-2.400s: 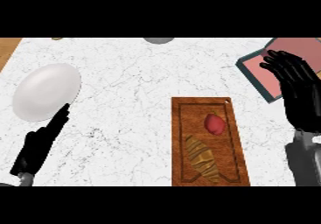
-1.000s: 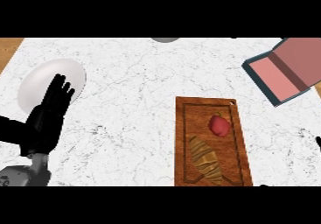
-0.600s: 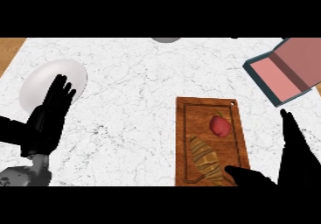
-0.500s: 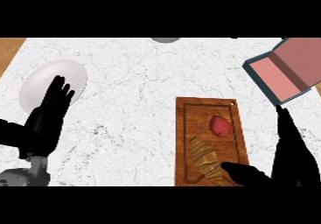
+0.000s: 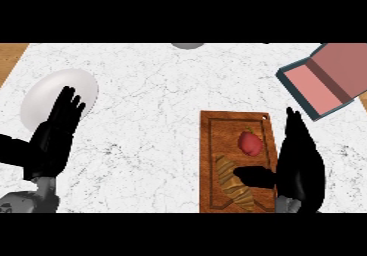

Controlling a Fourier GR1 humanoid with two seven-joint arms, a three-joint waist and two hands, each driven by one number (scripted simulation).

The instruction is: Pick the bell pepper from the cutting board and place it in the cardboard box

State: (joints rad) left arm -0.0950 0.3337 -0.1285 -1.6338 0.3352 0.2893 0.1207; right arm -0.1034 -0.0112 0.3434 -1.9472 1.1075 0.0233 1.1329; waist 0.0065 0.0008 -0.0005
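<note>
- The surface (image 5: 164, 100) is white marble with grey veining and fills most of the view; a strip of wood shows past its far left corner.
- The cardboard box (image 5: 335, 77) lies at the far right, tilted, with a dark outer rim and a pinkish inside; its lid is folded open toward the right edge.
- The cutting board (image 5: 238, 122) is a brown wooden rectangle with a raised border, lying lengthwise on the right half of the surface, nearer than the box and well apart from it.
- The right hand (image 5: 300, 160) comes up from the lower edge along the board's right side. Its fingers are straight and point away from the robot, with the thumb stuck out to the left over the board. It has hold of nothing.
- The left hand (image 5: 53, 135) stands at the lower left, fingers straight and slightly spread, thumb out to the left, resting there with nothing in it. Its fingertips overlap the near edge of the plate.
- The plate (image 5: 57, 90) is white and plain, lying at the far left of the surface.
- A golden-brown ridged pastry (image 5: 234, 182) lies on the near half of the board, just left of the right thumb.
- The bell pepper (image 5: 250, 143) is red and lies on the far half of the board, just beyond the pastry and close to the left of the right hand's fingers, not touched by them.
- A small grey round thing (image 5: 187, 45) peeks in at the far edge of the surface; only a sliver shows.
</note>
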